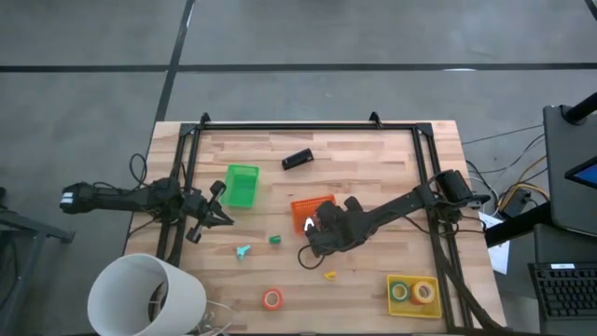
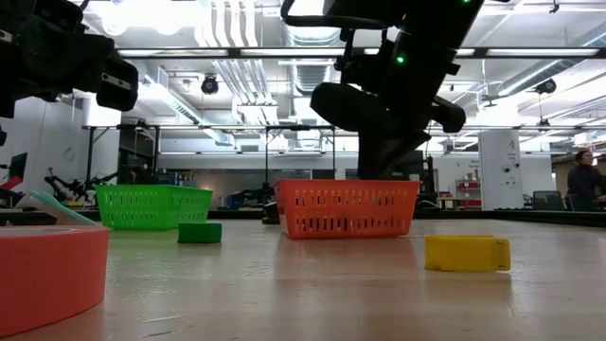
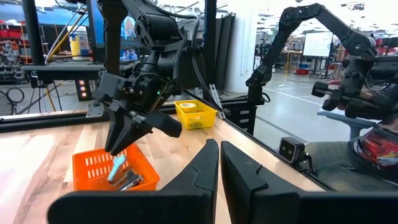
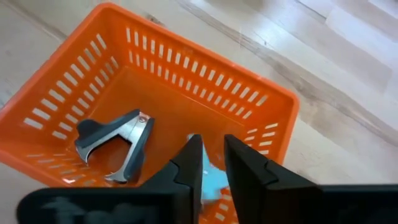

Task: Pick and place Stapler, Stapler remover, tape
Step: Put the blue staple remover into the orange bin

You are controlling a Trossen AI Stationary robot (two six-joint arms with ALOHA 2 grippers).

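Note:
The black stapler (image 1: 297, 160) lies flat on the far middle of the table. A small green block, an orange-red tape roll (image 1: 271, 299) and a small yellow piece (image 1: 329, 274) lie on the table. Two more rolls sit in the yellow bin (image 1: 412, 294). A teal staple remover (image 1: 243, 250) lies left of the green block. My right gripper (image 4: 211, 146) hangs over the orange bin (image 4: 155, 93), slightly open above a light blue staple remover (image 4: 209, 177). A dark grey staple remover (image 4: 115, 146) lies on that bin's floor. My left gripper (image 3: 219, 165) is shut and waits at the table's left, beside the green bin (image 1: 241, 185). My right gripper holds nothing between its two fingers, pointing down from above. The light blue piece rests below them inside the orange bin; I cannot tell whether it touches the bin's floor.
The green bin stands at left centre, the orange bin in the middle and the yellow bin at the near right corner. A dark frame rail (image 1: 308, 126) runs along the table's far edge and down both sides. A white bucket (image 1: 145, 294) overlaps the near left corner.

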